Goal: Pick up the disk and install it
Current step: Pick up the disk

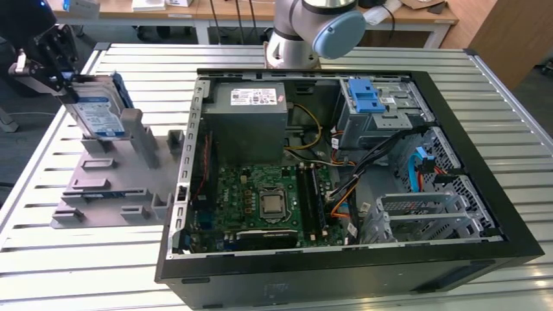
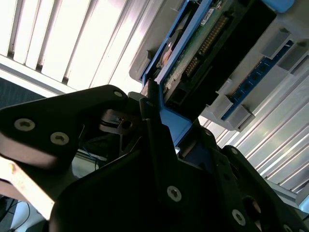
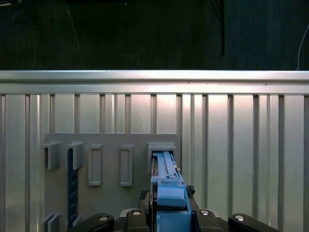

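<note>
Holds the pincer [image 1: 62, 72] pinched narrow onto the top edge of the disk [image 1: 97, 111], at the exterior view's left, well apart from the open computer case [image 1: 346, 280]; shows, in the second wrist view, a black finger [image 2: 153, 126] pressed against the blue bracket [image 2: 170, 121], just beside the drive's green circuit side; shows, in the first wrist view, the same blue frame standing up between the two halves of the pincer. Has the disk upright, white-and-blue label turned toward the exterior view's camera, lower end down at a slot of the grey holder block [image 1: 112, 184] on the slatted worktop [image 1: 78, 265]; seems seated in that slot or barely clear of it, though cannot tell which from these angles. Reads as the pick-up step, with the installing not yet done and the blue-latched drive cage [image 1: 377, 107] far across inside the case. Best done with a pull straight along the slot's walls, without tilt or twist, to avoid binding the bracket against the grey posts; with a firm squeeze on the plastic frame rather than on the bare board; with a slow draw until free of the block; with care against dragging the block up off the worktop along with the drive.
</note>
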`<state>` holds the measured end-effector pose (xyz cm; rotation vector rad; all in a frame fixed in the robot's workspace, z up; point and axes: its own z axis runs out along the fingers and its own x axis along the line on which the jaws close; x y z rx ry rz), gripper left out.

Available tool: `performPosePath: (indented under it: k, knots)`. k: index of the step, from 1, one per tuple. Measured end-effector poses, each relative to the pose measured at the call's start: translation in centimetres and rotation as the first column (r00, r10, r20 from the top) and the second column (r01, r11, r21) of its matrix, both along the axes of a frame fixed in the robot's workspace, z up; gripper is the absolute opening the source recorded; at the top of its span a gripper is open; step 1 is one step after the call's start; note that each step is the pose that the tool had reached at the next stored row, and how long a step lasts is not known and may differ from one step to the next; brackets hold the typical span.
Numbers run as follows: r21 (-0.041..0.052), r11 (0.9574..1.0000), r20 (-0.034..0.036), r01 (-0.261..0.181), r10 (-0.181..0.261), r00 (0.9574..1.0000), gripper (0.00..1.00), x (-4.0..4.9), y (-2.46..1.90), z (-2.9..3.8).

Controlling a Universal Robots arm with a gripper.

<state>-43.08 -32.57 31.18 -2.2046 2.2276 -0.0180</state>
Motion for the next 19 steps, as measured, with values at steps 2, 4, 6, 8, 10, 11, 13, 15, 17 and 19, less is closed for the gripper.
performPosePath:
  k: [2, 4, 6, 8, 10, 11, 13, 15, 17, 19]
  knots:
    - [0.0, 1.0, 0.0, 0.0, 0.0, 1.0, 0.36, 0.0, 0.0, 0.19]
    - [0.0, 1.0, 0.0001, 0.0, 0.0, 1.0, 0.36, 0.0, 0.0, 0.36]
    - [-0.0001, 1.0, -0.0001, 0.0, 0.0, 1.0, 0.36, 0.0, 0.0, 0.52]
    - [-0.0001, 1.0, 0.0, 0.0, 0.0, 1.0, 0.36, 0.0, 0.0, 0.68]
    - [0.0, 1.0, 0.0, 0.0, 0.0, 1.0, 0.36, 0.0, 0.0, 0.85]
    - [0.0, 1.0, 0.0, 0.0, 0.0, 1.0, 0.36, 0.0, 0.0, 0.96]
    - [0.0, 1.0, 0.0001, 0.0, 0.0, 1.0, 0.36, 0.0, 0.0, 1.14]
    - [0.0, 1.0, 0.0001, 0.0, 0.0, 1.0, 0.36, 0.0, 0.0, 1.3]
    - [0.0, 1.0, 0.0002, 0.0, 0.0, 1.0, 0.36, 0.0, 0.0, 1.47]
    - [0.0, 1.0, 0.0003, 0.0, 0.0, 1.0, 0.36, 0.0, 0.0, 1.62]
